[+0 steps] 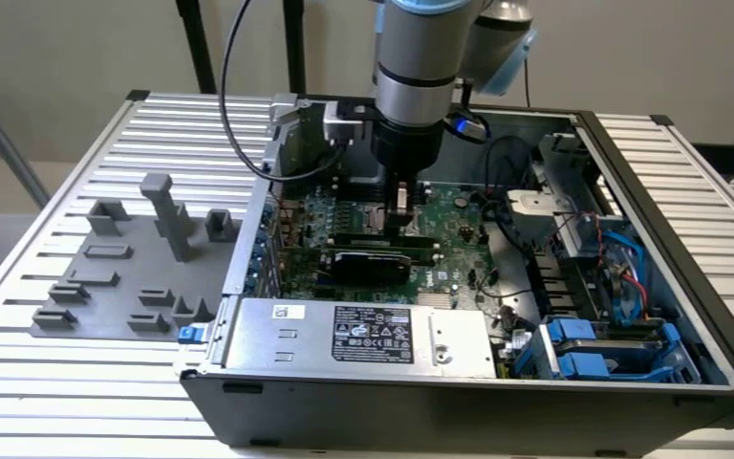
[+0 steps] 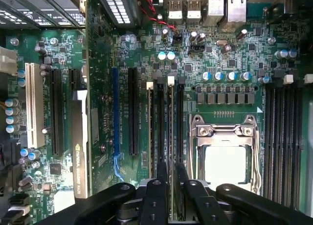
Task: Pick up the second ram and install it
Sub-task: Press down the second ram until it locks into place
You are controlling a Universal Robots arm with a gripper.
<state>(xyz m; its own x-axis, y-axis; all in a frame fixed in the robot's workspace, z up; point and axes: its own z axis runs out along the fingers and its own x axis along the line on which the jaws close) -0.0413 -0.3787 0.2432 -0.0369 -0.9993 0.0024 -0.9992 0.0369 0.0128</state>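
- My end effector (image 2: 168, 173) is open around the second ram (image 2: 170, 132), fingers apart at its edge.
- The stick is upright in the motherboard (image 2: 230, 54) slot directly below me.

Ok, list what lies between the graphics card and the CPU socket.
In the wrist view, from graphics card to CPU socket: a blue slot, a black slot, then memory slots, where the gripper is open around the second ram.

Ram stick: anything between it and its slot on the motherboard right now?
Nothing visible. In the wrist view the ram is edge-on, lined up along the slot between the neighbouring slots, with no cable or part across it. Whether it is fully seated cannot be told.
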